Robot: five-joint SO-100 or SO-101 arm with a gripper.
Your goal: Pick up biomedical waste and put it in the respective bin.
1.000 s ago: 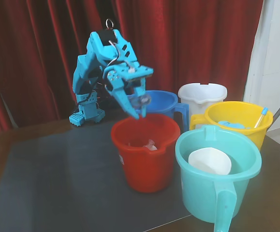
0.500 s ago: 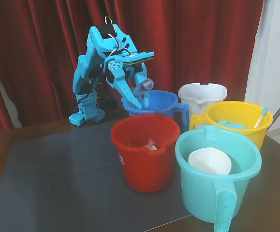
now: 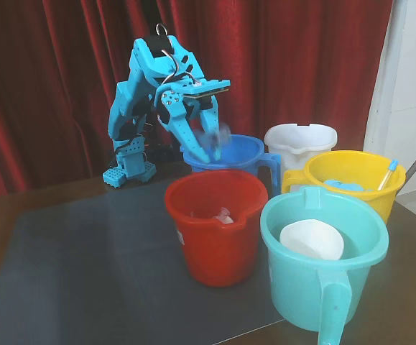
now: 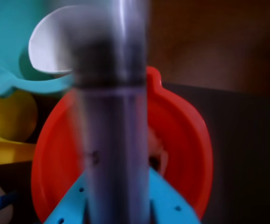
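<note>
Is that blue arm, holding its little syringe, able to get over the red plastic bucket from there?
Yes: the syringe already hangs over the red plastic bucket, whose open mouth has the syringe and claw above it.

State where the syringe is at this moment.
In the fixed view the syringe is held in the claw, in the air in front of the blue bucket, above the red bucket.

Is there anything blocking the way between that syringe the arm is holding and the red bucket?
Nothing visible does. The tool holds the syringe right above the red bucket, whose mouth is open. The blue bucket sits behind it, not between them.
</note>
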